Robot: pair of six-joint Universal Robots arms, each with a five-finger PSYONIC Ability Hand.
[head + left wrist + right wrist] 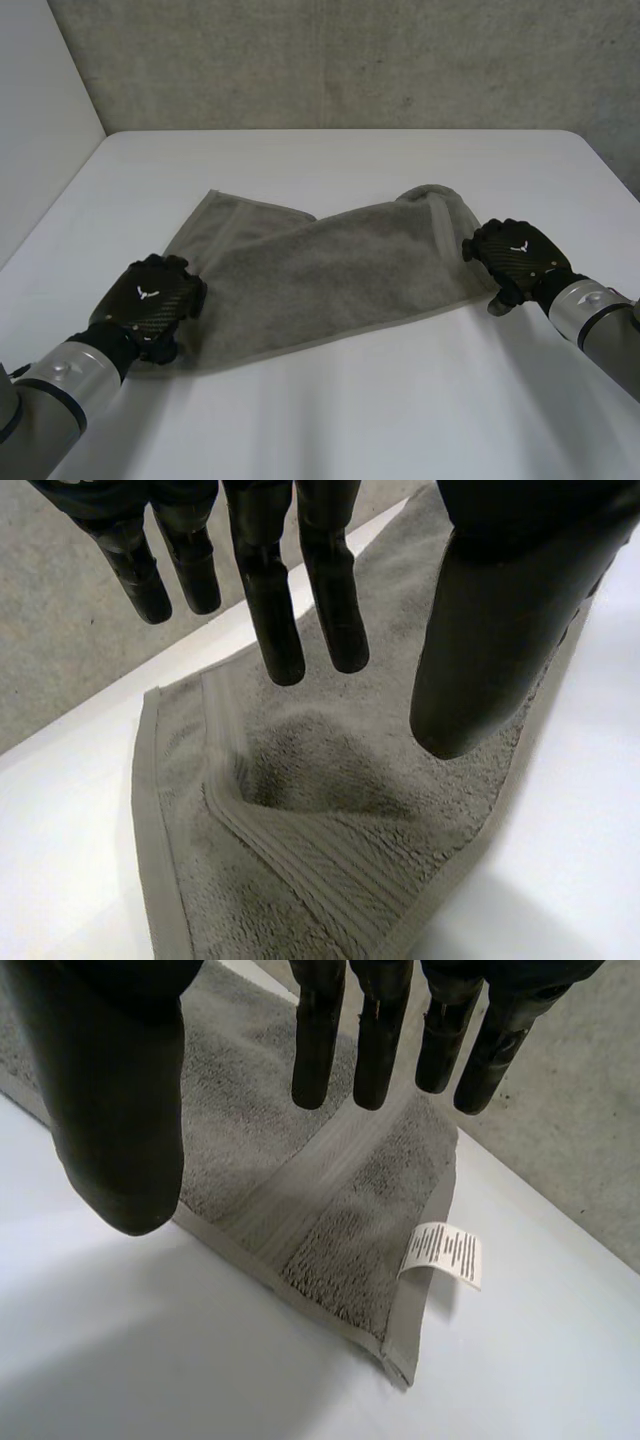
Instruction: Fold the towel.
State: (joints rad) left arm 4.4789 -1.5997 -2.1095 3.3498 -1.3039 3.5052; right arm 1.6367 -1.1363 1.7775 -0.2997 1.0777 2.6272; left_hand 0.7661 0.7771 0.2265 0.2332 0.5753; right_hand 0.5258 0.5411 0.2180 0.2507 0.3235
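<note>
A grey towel (320, 280) lies folded across the white table, one layer askew over the other. My left hand (155, 300) hovers over its near-left corner. In the left wrist view its fingers (270, 600) hang straight above the towel (330, 830), thumb apart, holding nothing. My right hand (515, 255) is at the towel's right end. In the right wrist view its fingers (320, 1050) are straight and spread from the thumb, clear of the towel (340, 1210). A white label (445, 1253) sticks out from the towel's corner beyond the fingertips.
The white table (350, 420) has bare surface in front of the towel and behind it. A grey concrete wall (350, 60) runs along the table's far edge.
</note>
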